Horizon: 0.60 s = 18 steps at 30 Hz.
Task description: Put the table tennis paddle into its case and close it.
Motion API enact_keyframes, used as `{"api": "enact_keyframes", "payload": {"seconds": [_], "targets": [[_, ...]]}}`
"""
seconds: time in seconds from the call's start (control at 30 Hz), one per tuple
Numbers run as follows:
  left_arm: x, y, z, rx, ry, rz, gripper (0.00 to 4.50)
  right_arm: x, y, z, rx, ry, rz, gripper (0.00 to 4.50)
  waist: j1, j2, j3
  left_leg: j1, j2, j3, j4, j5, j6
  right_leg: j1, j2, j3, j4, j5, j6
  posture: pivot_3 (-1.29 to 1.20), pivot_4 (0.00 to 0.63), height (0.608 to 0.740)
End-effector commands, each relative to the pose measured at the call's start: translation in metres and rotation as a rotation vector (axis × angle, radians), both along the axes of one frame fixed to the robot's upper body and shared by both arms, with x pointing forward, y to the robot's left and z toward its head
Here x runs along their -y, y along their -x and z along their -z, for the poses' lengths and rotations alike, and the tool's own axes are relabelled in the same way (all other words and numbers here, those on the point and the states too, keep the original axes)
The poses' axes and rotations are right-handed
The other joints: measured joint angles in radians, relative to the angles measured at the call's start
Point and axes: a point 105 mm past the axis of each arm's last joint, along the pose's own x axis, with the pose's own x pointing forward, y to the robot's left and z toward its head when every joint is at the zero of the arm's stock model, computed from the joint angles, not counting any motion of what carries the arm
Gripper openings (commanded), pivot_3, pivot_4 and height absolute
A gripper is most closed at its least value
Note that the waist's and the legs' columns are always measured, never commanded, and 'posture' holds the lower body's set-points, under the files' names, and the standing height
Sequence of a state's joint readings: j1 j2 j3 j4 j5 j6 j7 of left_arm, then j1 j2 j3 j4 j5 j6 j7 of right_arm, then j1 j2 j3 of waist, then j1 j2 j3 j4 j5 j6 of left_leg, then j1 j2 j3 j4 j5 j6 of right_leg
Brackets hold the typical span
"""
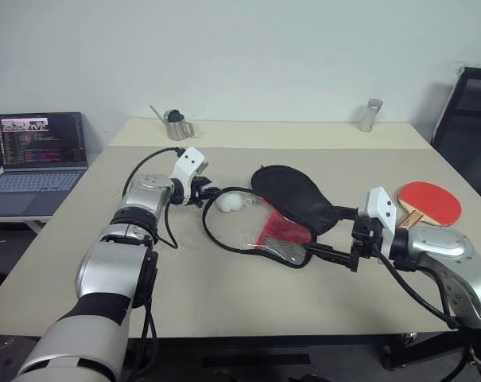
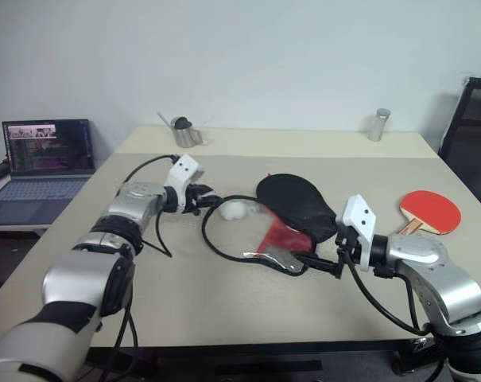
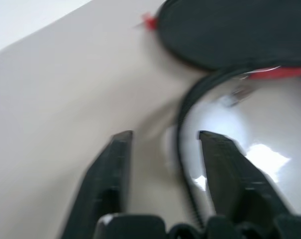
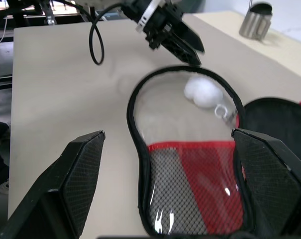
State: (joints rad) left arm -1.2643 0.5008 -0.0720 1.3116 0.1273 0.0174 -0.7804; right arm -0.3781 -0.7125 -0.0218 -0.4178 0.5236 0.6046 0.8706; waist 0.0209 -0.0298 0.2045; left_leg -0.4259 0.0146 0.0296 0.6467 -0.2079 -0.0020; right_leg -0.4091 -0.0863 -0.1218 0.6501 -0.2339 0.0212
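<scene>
The case lies unzipped and spread flat mid-table: a black fabric half (image 1: 292, 195) farther back and a clear half with red mesh (image 1: 276, 232) inside a black zip rim. Its white pompom (image 1: 229, 203) rests in the clear half's round end. My left gripper (image 1: 211, 193) is open at that end, its fingers (image 3: 115, 169) standing either side of the zip rim (image 3: 182, 144). Open wide, my right gripper (image 4: 177, 169) straddles the mesh end of the case without touching it. The table tennis paddle (image 1: 428, 201), red face up, lies on the table behind my right arm.
A metal cup (image 1: 176, 125) and a small metal cylinder (image 1: 370, 115) stand at the table's far edge. An open laptop (image 1: 37, 159) sits on a lower surface to the left. A black chair (image 1: 467, 111) stands at the far right.
</scene>
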Motion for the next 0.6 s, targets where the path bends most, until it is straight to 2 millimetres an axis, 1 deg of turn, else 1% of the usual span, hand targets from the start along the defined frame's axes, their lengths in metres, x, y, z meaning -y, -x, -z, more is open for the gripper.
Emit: {"api": "enact_keyframes", "payload": {"seconds": [0.03, 0.17, 0.23, 0.3, 0.4, 0.47, 0.57, 0.6], "targets": [[-0.02, -0.002, -0.011, 0.061, -0.016, -0.067, 3.19, 0.006, -0.005, -0.006, -0.006, -0.021, 0.05, 4.5, -0.001, 0.0, 0.0, 0.0, 0.0, 0.0, 0.0, 0.0, 0.0, 0.0, 0.0, 0.0, 0.0, 0.0, 0.0, 0.0, 0.15, 0.74], [-0.029, 0.004, -0.019, 0.061, 0.099, -0.054, 3.19, 0.01, -0.013, 0.003, -0.108, -0.062, 0.118, 4.5, -0.001, 0.0, 0.0, 0.0, 0.0, 0.0, 0.0, 0.0, 0.0, 0.0, 0.0, 0.0, 0.0, 0.0, 0.0, 0.0, 0.15, 0.74], [-0.034, 0.008, -0.021, 0.043, 0.187, -0.041, 3.19, 0.014, -0.018, 0.01, -0.139, -0.053, 0.163, 4.5, -0.001, 0.0, 0.0, 0.0, 0.0, 0.0, 0.0, 0.0, 0.0, 0.0, 0.0, 0.0, 0.001, 0.0, 0.0, 0.0, 0.15, 0.74], [-0.04, 0.016, -0.019, 0.007, 0.294, -0.014, 3.19, 0.014, -0.019, 0.015, -0.149, -0.048, 0.173, 4.5, -0.001, 0.0, 0.0, 0.0, 0.0, 0.001, 0.0, 0.0, 0.0, 0.0, 0.0, 0.0, 0.001, 0.0, 0.0, 0.0, 0.15, 0.74], [-0.046, 0.029, -0.012, -0.068, 0.42, 0.045, 3.19, 0.011, -0.016, 0.016, -0.137, -0.041, 0.149, 4.5, -0.005, 0.0, 0.0, 0.0, 0.0, 0.001, 0.0, 0.0, 0.0, -0.001, 0.0, 0.0, 0.001, 0.0, 0.0, 0.0, 0.15, 0.74], [-0.053, 0.041, -0.005, -0.122, 0.483, 0.073, 3.19, 0.008, -0.012, 0.014, -0.128, -0.04, 0.12, 4.5, -0.007, 0.0, 0.0, 0.0, 0.0, 0.001, 0.0, 0.0, 0.0, -0.001, 0.0, 0.0, 0.002, 0.0, 0.0, 0.0, 0.15, 0.74], [-0.075, 0.058, 0.004, -0.179, 0.564, 0.041, 3.19, 0.005, -0.006, 0.009, -0.092, -0.037, 0.073, 4.5, -0.014, 0.0, 0.0, 0.0, 0.0, 0.001, 0.001, 0.0, 0.0, -0.001, 0.0, 0.001, 0.003, 0.0, 0.0, 0.0, 0.15, 0.74], [-0.082, 0.062, 0.009, -0.19, 0.563, 0.022, 3.19, 0.005, -0.006, 0.008, -0.086, -0.039, 0.068, 4.5, -0.016, 0.0, 0.0, 0.0, 0.0, 0.0, 0.001, 0.0, 0.0, -0.002, 0.0, 0.001, 0.004, 0.0, 0.0, 0.0, 0.15, 0.74]]}}
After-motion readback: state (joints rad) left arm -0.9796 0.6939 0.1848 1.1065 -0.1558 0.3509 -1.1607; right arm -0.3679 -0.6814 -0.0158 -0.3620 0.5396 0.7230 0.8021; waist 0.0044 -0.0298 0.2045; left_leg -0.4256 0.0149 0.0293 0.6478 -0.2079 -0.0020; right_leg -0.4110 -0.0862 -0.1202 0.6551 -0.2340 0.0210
